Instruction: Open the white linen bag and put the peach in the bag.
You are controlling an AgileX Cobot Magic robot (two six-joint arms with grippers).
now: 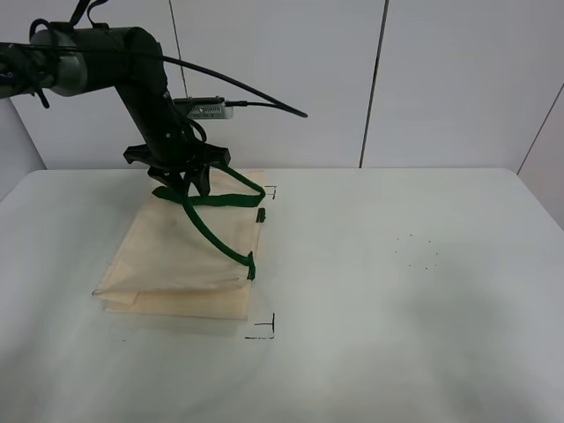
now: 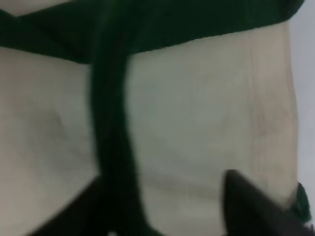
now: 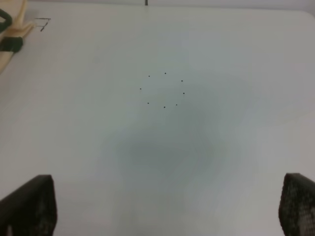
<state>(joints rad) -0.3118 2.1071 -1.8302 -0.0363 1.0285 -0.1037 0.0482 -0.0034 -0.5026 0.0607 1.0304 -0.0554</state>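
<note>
The white linen bag (image 1: 181, 256) lies flat on the table at the left, its dark green handles (image 1: 216, 231) pulled up toward its far end. My left gripper (image 1: 183, 183) hangs over that far end. In the left wrist view the bag's cloth (image 2: 197, 113) fills the picture. One green handle strap (image 2: 110, 137) runs between the fingers (image 2: 246, 196), which stand apart, and lies against one of them. My right gripper (image 3: 162, 189) is open and empty over bare table. The peach is out of view.
Black corner marks (image 1: 267, 328) are drawn on the table beside the bag. A small ring of dots (image 1: 419, 251) marks the table at the right, and it also shows in the right wrist view (image 3: 162, 91). White wall panels stand behind the table.
</note>
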